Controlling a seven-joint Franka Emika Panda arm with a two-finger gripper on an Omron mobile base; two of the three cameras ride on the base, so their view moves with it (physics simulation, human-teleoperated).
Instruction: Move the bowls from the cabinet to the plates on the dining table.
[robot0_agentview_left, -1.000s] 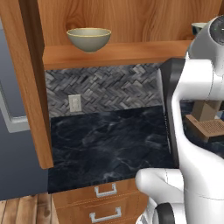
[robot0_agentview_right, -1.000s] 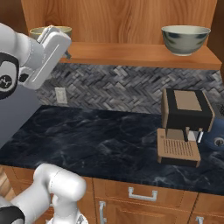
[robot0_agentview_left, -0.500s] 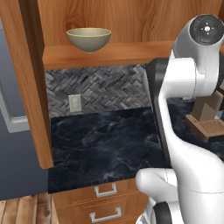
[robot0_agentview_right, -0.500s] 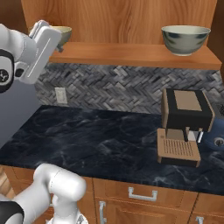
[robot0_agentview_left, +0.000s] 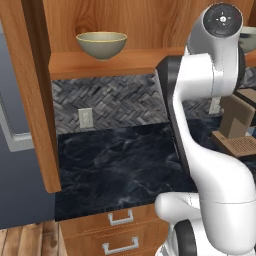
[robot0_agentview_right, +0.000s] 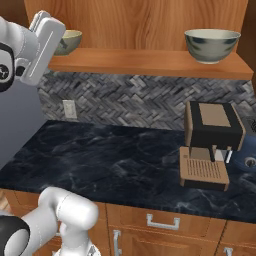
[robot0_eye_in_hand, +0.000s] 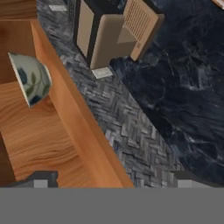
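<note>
Now we see the tan bowl (robot0_agentview_left: 101, 44) and the mottled bowl (robot0_agentview_right: 212, 45) on the cabinet shelf (robot0_agentview_right: 150, 62) | gripper (robot0_eye_in_hand: 111, 177) fingers wide apart, holding nothing, near the shelf edge

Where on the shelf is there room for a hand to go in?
The shelf is bare between the yellowish bowl and the grey-white bowl. The dark counter left of the coffee machine is bare too.

Two bowls on cabinet shelf (robot0_agentview_right: 150, 62): mottled grey-white bowl (robot0_agentview_right: 212, 45) at right end, yellowish bowl (robot0_agentview_right: 67, 41) at left, partly hidden behind raised white arm (robot0_agentview_right: 37, 47). Coffee machine (robot0_agentview_right: 210, 142) on dark counter (robot0_agentview_right: 100, 160) below.
</note>
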